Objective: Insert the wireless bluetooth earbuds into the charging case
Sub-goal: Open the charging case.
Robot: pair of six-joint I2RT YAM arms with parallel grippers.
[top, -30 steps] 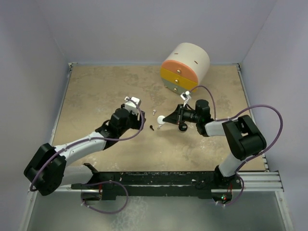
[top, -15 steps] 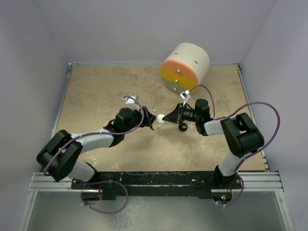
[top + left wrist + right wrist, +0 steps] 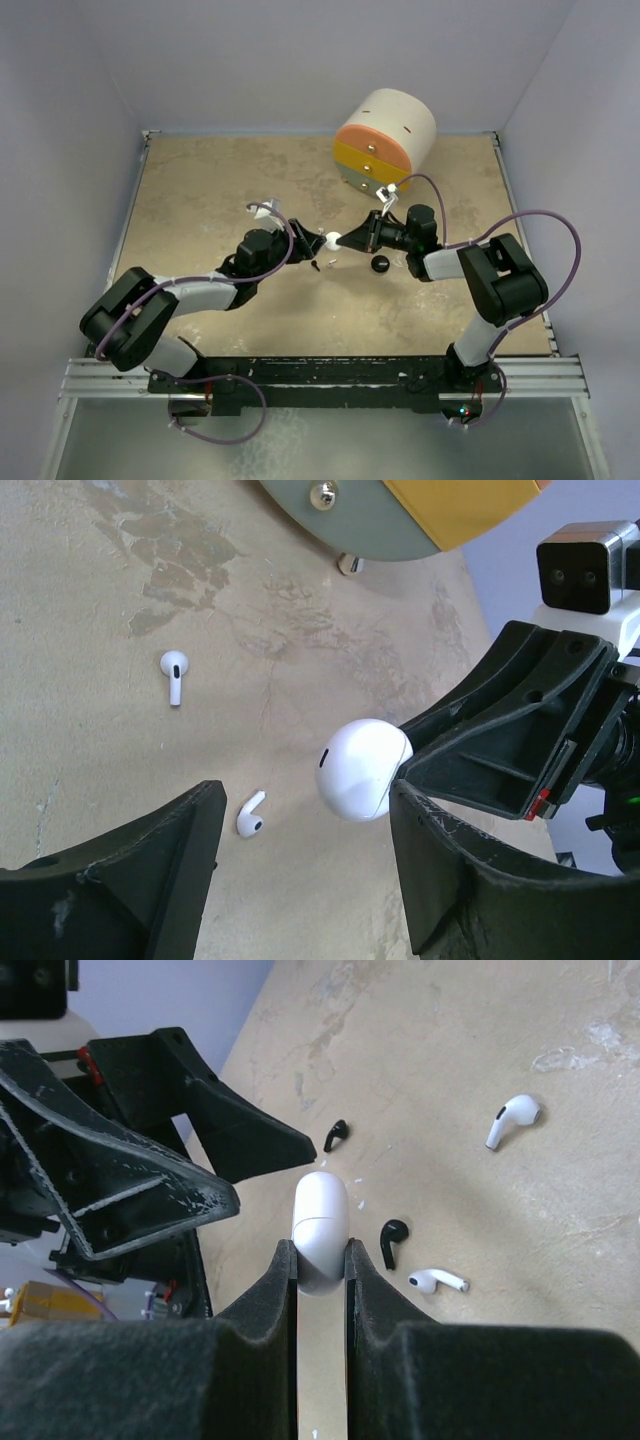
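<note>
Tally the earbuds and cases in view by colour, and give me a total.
White earbuds: 2
Black earbuds: 2
White case, held in the right gripper: 1
Black round case: 1
Total: 6

The left arm (image 3: 195, 292) lay low, reaching toward the middle of the counter (image 3: 190, 190), its left claw (image 3: 305, 815) spread wide. The right arm (image 3: 455, 265) faced it, right claw (image 3: 320, 1252) clamped on the white charging case (image 3: 320, 1210).
</note>
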